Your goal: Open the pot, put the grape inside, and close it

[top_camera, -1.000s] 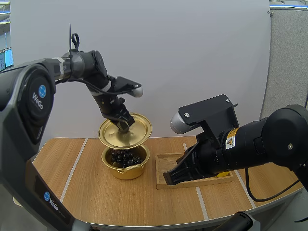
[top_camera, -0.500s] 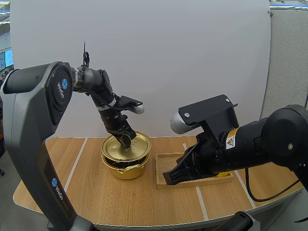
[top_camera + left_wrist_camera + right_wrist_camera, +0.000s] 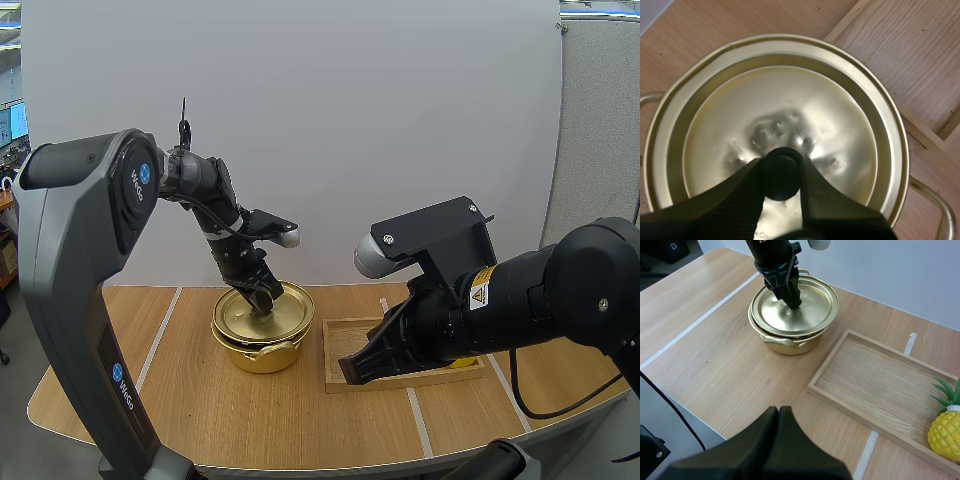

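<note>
1 lid [image 3: 840, 110], not yet seated, in left gripper [image 3: 782, 172]

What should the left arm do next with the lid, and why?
Probably lower it into place on the pot, then let go: the left gripper pinches the knob of the lid, which still sits askew, with a gap at the rim.

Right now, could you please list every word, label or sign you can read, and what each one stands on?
"WeGo": twice on the left arm, on its grey casing.
On the right arm, a yellow warning sticker: print too small to read.
Small print on the lid: mostly hidden, unreadable.
</note>
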You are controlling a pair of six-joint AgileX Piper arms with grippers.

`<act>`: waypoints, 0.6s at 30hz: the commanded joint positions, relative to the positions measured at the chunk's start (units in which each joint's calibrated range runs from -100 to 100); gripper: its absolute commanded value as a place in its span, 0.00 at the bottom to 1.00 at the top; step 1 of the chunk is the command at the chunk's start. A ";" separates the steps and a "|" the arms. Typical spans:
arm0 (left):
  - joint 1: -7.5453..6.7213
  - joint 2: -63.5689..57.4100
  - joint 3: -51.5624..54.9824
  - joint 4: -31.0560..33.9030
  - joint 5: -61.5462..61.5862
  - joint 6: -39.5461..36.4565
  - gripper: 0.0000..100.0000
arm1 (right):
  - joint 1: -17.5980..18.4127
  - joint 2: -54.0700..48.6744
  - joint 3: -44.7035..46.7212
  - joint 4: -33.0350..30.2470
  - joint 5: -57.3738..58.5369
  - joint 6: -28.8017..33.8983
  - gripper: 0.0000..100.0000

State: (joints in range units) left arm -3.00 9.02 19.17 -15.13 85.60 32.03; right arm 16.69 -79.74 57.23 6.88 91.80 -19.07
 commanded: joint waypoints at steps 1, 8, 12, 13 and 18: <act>-0.18 0.64 1.68 0.35 -1.62 0.54 0.00 | -0.19 -0.43 0.20 -0.23 -0.72 0.07 0.00; -0.11 0.64 2.86 0.89 -1.92 0.89 0.00 | -0.19 -0.43 0.20 -0.23 -0.72 0.07 0.00; -0.11 0.64 2.86 1.02 2.09 0.89 0.00 | -0.19 -0.43 0.20 -0.23 -0.72 0.07 0.00; -0.11 0.64 2.86 1.02 3.21 0.89 0.00 | -0.19 -0.43 0.20 -0.23 -0.72 0.07 0.00; -0.11 0.40 2.86 1.02 6.44 1.20 0.00 | -0.19 -0.43 0.20 -0.23 -0.72 0.07 0.00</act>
State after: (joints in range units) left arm -3.00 8.90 20.61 -15.13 83.87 32.80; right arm 16.69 -79.74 57.23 6.88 91.80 -19.07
